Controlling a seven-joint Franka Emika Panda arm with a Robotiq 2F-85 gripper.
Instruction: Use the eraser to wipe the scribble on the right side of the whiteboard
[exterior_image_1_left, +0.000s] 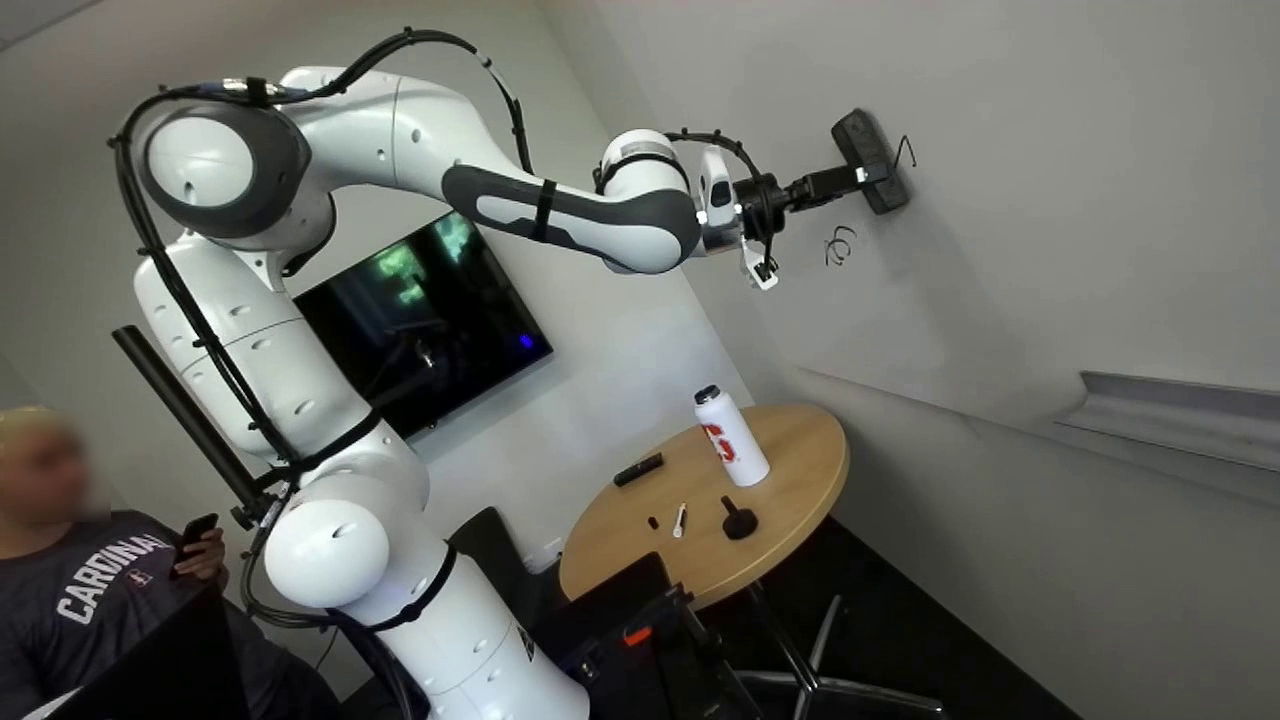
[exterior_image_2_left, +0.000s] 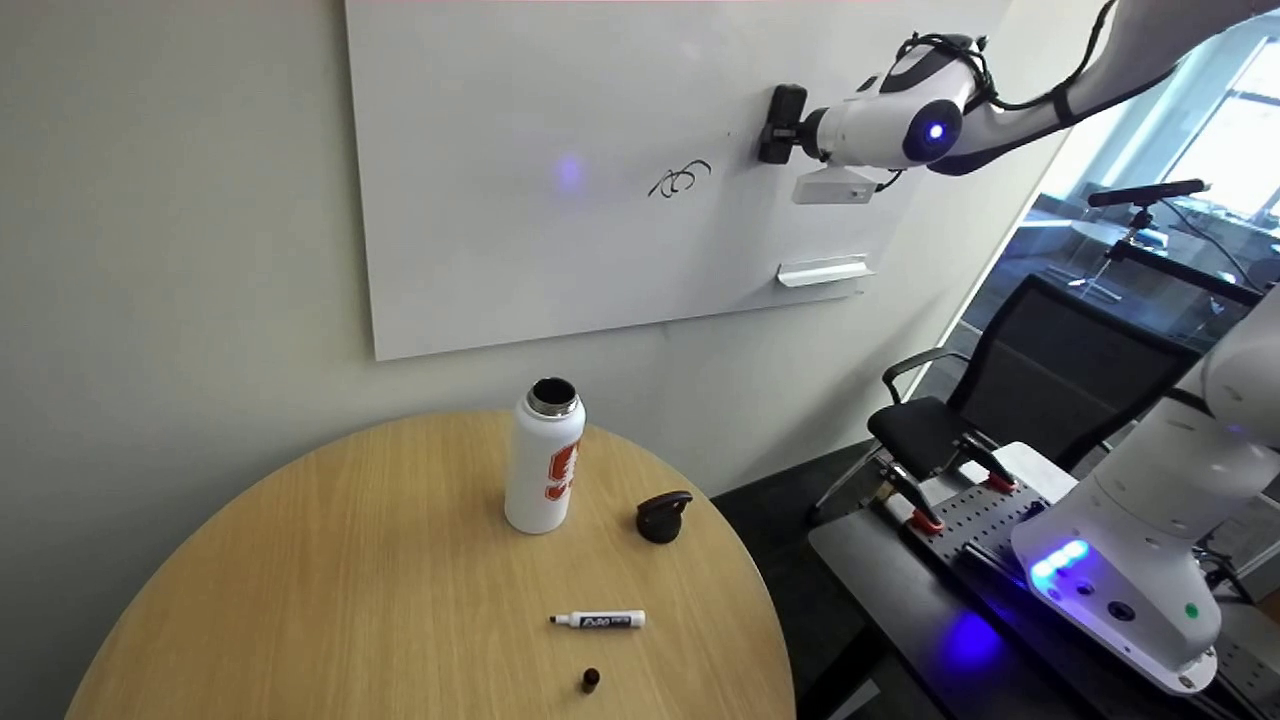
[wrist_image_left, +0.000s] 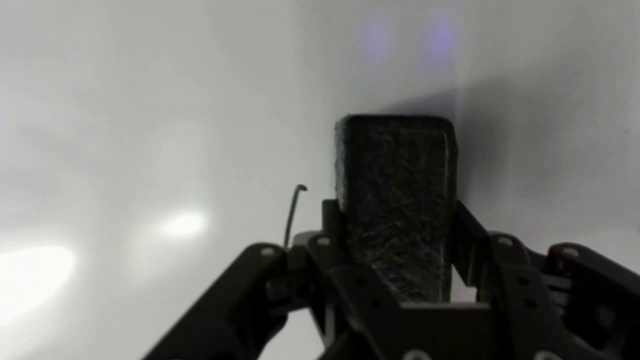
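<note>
My gripper is shut on the eraser, a dark rectangular block, with one finger on each long side. In both exterior views the eraser is flat against or very close to the whiteboard; I cannot tell if it touches. Of the scribble, only a short thin hooked dark line shows just beside the eraser; it also shows in the wrist view as a thin stroke left of the eraser. Whether more lies behind the eraser is hidden.
A larger curly mark is on the board. A grey ledge sits low on it. A round table below holds a white bottle, a black cap and a marker. A person sits behind the arm.
</note>
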